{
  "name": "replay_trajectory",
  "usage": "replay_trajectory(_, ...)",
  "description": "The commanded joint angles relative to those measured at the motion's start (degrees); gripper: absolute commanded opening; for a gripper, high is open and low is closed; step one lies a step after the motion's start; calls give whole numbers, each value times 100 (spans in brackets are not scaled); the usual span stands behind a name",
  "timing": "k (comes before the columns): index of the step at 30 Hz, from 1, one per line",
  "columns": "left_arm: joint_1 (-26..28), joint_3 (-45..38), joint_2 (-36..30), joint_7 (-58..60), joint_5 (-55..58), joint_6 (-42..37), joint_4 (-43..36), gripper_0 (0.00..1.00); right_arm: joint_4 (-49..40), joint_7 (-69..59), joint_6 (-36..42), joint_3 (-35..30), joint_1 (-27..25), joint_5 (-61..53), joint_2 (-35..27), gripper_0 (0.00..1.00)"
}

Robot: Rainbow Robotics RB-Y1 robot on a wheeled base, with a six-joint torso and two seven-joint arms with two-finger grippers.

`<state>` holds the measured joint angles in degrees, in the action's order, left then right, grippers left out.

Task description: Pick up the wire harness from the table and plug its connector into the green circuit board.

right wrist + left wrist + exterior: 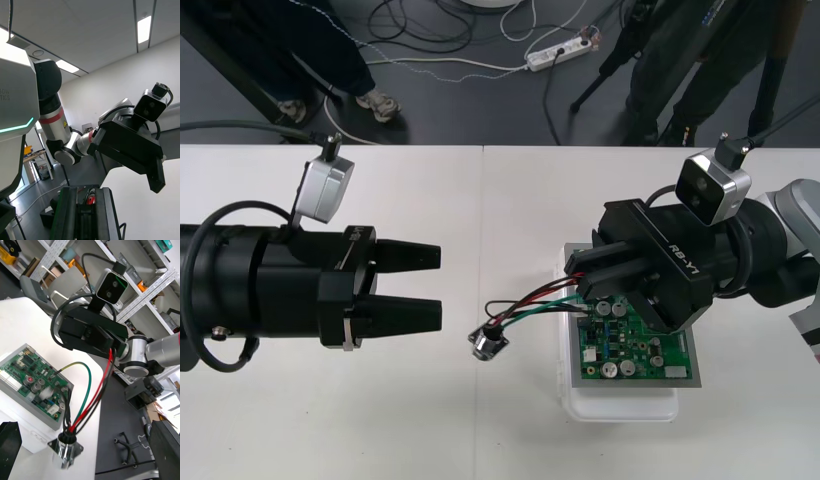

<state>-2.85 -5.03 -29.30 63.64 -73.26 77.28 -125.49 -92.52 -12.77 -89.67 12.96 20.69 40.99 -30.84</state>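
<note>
Front view: left tool (438,286) is hovering over the table (330,420) on the left, fingers standing apart, holding nothing. Right tool (578,275) is sitting above the far-left corner of the green circuit board (635,350) on its white base (620,408), fingers clamping the wire harness (530,300). Wires are trailing left from it to the round metal socket (487,342), which is hanging between the two tools, just beside the base. The plug is hiding under the fingers; cannot tell whether it is in the board.

Right wrist view: right tool's fingers (69,213) are standing close together, a red wire (91,198) showing between them. Left tool (153,176) is facing it.

Left wrist view: red and black wires (99,390) are rising from the socket (66,450) into the right tool (105,347) above the board (33,384); the green one is hanging loose.
</note>
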Motion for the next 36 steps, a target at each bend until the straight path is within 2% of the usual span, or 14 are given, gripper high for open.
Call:
replay_trajectory(1,-348,-173,-243,-695,136,-495,-204,100,-372,-287,-33,-171,-109,120,157,0)
replay_trajectory(8,-638,-182,-243,-853,224,-582,-204,100,-618,-340,-33,-215,-153,225,280,0)
replay_trajectory(12,-770,-182,-234,-958,330,-609,-204,100,-855,-392,-33,-479,-153,594,394,0)
replay_trajectory(25,-840,29,-234,-2145,752,-626,-204,100,-1453,-559,-33,-839,-434,1359,482,0)
replay_trajectory(36,-937,459,-225,-3085,1015,-767,-204,100,-1954,-595,1013,-1085,-733,1842,526,0)
